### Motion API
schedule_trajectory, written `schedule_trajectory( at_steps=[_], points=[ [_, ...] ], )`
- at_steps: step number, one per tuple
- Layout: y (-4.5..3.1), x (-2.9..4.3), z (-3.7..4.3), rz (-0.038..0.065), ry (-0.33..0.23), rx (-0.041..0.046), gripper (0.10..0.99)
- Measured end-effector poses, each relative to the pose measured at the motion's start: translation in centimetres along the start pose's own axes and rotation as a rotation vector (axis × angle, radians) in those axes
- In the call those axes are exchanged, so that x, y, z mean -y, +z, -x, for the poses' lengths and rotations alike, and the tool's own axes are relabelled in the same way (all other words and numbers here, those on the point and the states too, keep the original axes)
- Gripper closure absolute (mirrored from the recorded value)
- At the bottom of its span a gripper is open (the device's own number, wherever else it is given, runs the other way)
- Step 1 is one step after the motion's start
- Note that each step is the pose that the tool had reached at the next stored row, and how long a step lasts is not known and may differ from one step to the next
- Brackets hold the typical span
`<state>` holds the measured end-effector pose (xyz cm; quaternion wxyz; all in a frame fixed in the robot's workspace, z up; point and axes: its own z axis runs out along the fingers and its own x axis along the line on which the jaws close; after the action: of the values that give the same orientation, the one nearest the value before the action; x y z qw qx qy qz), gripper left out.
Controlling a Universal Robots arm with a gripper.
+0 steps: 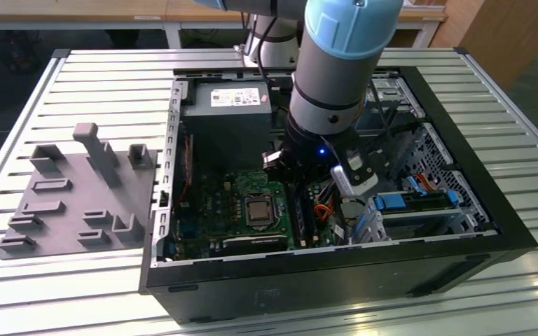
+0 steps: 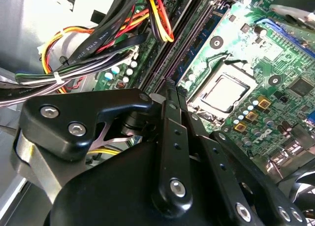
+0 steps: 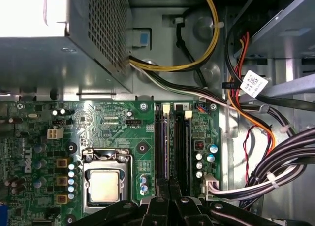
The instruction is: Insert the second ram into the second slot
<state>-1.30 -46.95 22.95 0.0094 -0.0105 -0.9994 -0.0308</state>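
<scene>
exterior view first: your arm [image 1: 330,84], pale blue cap over a glossy grey barrel, drops straight into the open black pc case [image 1: 493,231], which sits on a ribbed aluminium surface [image 1: 92,70]. the gripper [image 1: 299,183] is down over the green motherboard [image 1: 222,210], just beside the square cpu socket [image 1: 258,210] on the exterior view's right of it. a boxy grey power supply [image 1: 227,112] fills the far corner of the case, and a matte grey fixture plate [image 1: 73,196] with blocky posts lies on the exterior view's left, right beside the case.

second wrist view: black metal gripper links [image 2: 172,152] with shiny screw heads, fingers drawn close together right at the end of the long dark ram slots [image 2: 184,44]. can't tell if the second ram is pinched between them. bundled black, red and yellow cables [image 2: 98,44] hang beside the slots.

first wrist view: the gripper's fingertips [image 3: 170,199] meet over the two parallel slots [image 3: 173,147], narrow dark strips with pale end clips. the metal-lidded cpu [image 3: 104,185] sits beside them, and the perforated steel power supply wall [image 3: 106,24] lies beyond.
</scene>
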Motion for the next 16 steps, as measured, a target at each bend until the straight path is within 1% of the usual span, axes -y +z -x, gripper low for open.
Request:
schedule_trajectory(
  at_steps=[12,16],
  points=[
    [0.35,0.1,0.04,0.0,0.0,-0.0001,0.973],
    [0.36,0.25,0.05,0.0,0.0,-0.0003,0.973]
  ],
)
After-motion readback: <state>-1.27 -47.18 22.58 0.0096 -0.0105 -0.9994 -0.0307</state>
